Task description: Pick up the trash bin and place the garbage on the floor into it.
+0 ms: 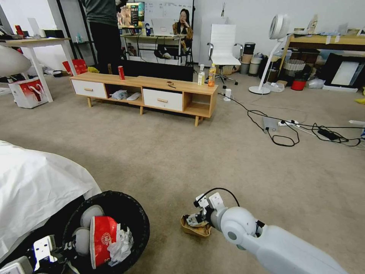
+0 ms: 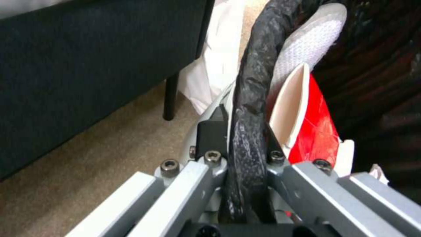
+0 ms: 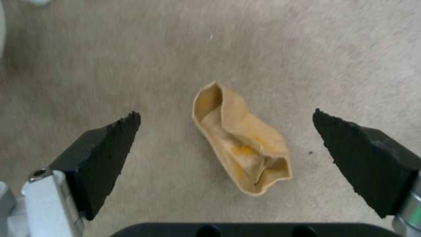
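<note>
Your right gripper, spread wide, straddles the tan tray mid-frame on the carpet; descend crooked and one finger shoves it away; left gripper pinches the bin rim lower left.

crumpled tan tray on carpet, bin part-filled

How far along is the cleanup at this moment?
Well along. The trash bin, gripped at its rim by the left pincer, already holds a crushed red-white cup, tissues and pale cloth. In hand: the right pincer hangs open over the tan cardboard tray on the floor. Left: grasping the tray and dropping it in.
</note>
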Available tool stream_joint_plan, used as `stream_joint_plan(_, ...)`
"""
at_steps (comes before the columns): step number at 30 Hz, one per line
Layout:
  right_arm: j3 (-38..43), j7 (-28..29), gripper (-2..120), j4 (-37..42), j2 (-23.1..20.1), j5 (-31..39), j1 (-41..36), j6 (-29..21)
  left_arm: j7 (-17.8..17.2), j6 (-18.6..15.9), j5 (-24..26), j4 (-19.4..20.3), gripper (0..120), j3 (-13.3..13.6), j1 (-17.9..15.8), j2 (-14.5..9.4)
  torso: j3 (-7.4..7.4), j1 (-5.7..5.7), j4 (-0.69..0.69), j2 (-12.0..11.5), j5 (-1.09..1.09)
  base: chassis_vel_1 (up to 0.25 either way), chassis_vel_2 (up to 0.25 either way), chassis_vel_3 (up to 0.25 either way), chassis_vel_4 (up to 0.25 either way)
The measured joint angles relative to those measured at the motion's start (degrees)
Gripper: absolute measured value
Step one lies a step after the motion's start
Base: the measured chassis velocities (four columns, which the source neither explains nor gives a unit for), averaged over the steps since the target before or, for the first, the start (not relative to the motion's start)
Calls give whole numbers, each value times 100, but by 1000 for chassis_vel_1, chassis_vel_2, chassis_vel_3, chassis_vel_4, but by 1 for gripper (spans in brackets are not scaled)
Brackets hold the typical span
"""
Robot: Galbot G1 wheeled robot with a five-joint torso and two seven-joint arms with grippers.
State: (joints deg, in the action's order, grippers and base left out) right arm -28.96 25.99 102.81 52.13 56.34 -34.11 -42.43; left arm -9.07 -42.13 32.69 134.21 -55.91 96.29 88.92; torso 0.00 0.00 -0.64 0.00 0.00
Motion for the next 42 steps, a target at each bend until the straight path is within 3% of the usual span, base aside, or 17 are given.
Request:
stream_joint_plan(14, -804, -400, 100, -1042, 382, -677, 166, 254, -4, 0, -31, -136, 2, 69, -140, 24, 0, 0, 2, 1, -1, 0, 0, 0, 0)
stream_joint_plan(29, -990, -719, 100, -1866, 704, -1137, 222, 501, -3, 3, -110, -271, 2, 136, -193, 44, 0, 0, 1, 0, 0, 0, 0, 0, 0)
stream_joint_plan(42, -1067, -1046, 100, -2859, 1235, -1775, 297, 917, 7, 22, -152, -334, 2, 168, -205, 57, 0, 0, 1, 0, 0, 0, 0, 0, 0)
